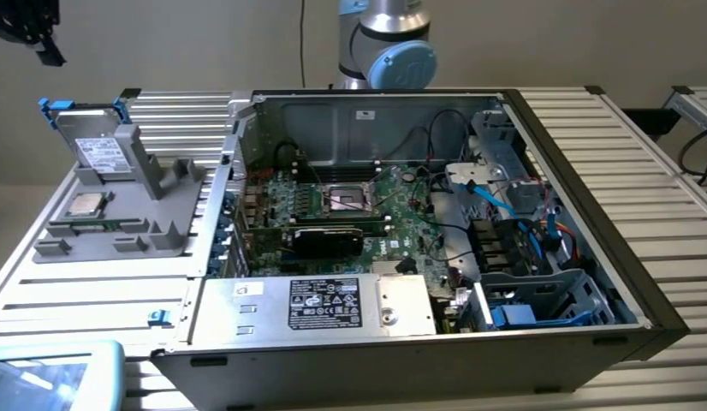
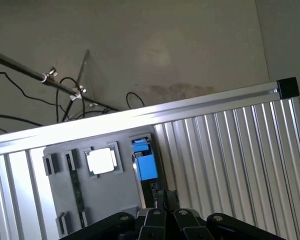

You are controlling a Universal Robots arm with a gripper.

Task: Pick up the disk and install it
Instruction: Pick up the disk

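The disk (image 1: 99,147) stands on edge in a grey holder (image 1: 159,184) on the table at the exterior view's left, its white label facing forward and its blue bracket at the top corners. In the wrist view the disk (image 2: 146,162) appears edge-on as a blue block in the holder (image 2: 110,192). My gripper (image 1: 36,38) hangs high above and to the left of the disk, well apart from it. From the wrist, my gripper (image 2: 165,199) has its black fingers drawn together, shut on nothing.
An open computer case (image 1: 422,214) lies in the middle, with a motherboard, cables and a silver power supply (image 1: 319,304). A drive cage (image 1: 548,295) sits at its near right. The holder also carries a square CPU chip (image 1: 86,204) and a memory stick (image 1: 91,227). The arm's base (image 1: 383,43) stands behind the case.
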